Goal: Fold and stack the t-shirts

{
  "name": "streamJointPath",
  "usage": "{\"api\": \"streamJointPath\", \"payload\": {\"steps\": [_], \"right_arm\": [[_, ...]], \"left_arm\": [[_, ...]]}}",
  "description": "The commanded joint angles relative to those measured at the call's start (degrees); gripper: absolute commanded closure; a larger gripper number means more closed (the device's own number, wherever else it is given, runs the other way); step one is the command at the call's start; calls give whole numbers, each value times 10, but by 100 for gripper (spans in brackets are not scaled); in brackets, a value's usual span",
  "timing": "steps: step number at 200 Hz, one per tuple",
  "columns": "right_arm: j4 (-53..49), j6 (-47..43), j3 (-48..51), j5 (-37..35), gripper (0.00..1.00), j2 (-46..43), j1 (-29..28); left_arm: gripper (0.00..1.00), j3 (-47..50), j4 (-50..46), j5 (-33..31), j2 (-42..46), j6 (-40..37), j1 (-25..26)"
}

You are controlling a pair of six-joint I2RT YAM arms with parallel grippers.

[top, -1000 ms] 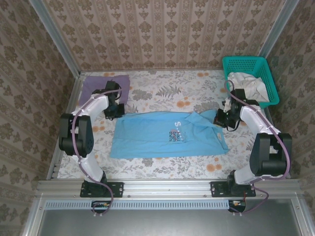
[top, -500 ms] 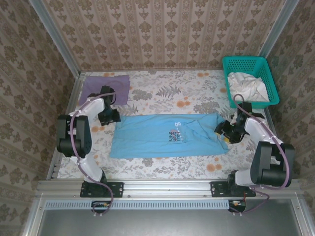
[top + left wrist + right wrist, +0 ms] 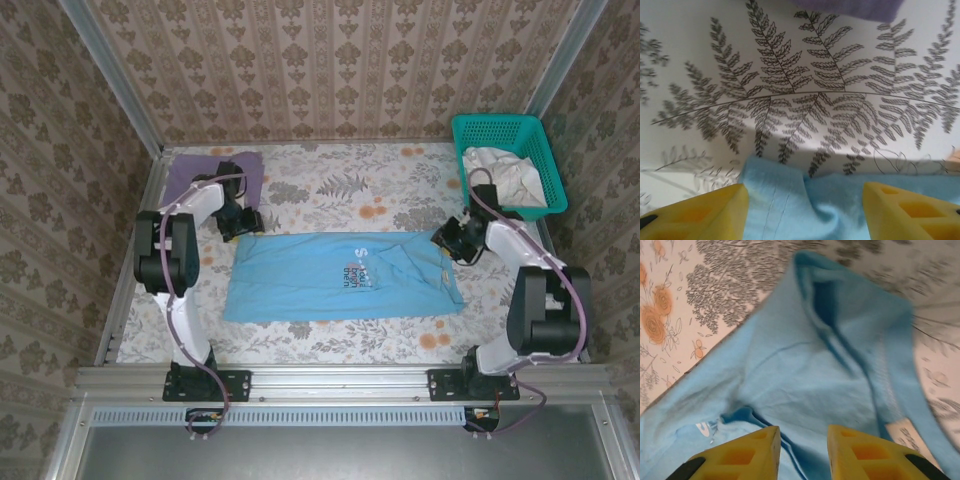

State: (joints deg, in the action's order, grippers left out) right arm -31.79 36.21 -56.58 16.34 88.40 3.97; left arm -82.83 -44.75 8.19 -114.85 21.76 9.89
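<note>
We see the sky-blue t-shirt [image 3: 340, 275] lying flat in the middle of the table [image 3: 330, 190], which has a flower cloth on it. The shirt lies sideways, and its print sits a little right of the middle. Its right end is bunched and folded over a bit.

The purple t-shirt [image 3: 185, 180] lies in the upper left of the table. It is near the blue one but not touching it.

The left gripper [image 3: 240, 222] is down at the upper left corner of the blue shirt, just below the purple shirt. In the left wrist view its yellow fingers [image 3: 710, 210] stand wide apart at the bottom of the frame. The edge of the blue shirt lies between them with a small wrinkle in it. The fingers are not pinching it, as the gripper has not yet closed on it. A bit of purple cloth peeks in at the top of that frame.

The right gripper [image 3: 445, 243] is at the upper right corner of the blue shirt. In the right wrist view its yellow fingers [image 3: 750, 450] are close together with a thin gap between them. The rumpled blue cloth lies under them. We see nothing squeezed in the gap.

A teal basket [image 3: 495, 122] sits at the top right with a white cloth [image 3: 510, 170] inside.
</note>
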Motion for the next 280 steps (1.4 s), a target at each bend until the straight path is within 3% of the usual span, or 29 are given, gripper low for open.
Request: {"api": "streamJointPath", "payload": {"steps": [1,51,82,94,141,163,204,232,261,280], "right_arm": [[-19,-18,-60,-57,68,39,-30],[-48,-36,-120,-106,69,117,-50],[-53,-37,-138,-116,70,173,-51],[-50,-37,-145,-120,70,197,-51],[-91,-29,-209,-146,67,271,-51],[-106,-21,-231,-154,61,285,-52],[-107,-15,-262,-143,48,294,-51],[-94,-22,-274,-113,39,261,-53],[-85,-48,-262,-84,36,203,-53],[-52,-63,-227,-27,36,163,-56]], "left_arm": [[40,-15,-23,5,-10,-9,1],[56,-16,-19,-15,-25,-1,-5],[84,-16,-21,-39,-33,8,-5],[91,-13,-23,-54,-33,13,-7],[96,8,-38,-113,-22,30,-42],[95,21,-38,-124,-18,38,-62],[85,20,-35,-113,-14,45,-81],[69,-10,-42,-88,-7,44,-80],[49,-65,-72,-82,10,41,-75],[36,-87,-79,-93,37,37,-65]]}}
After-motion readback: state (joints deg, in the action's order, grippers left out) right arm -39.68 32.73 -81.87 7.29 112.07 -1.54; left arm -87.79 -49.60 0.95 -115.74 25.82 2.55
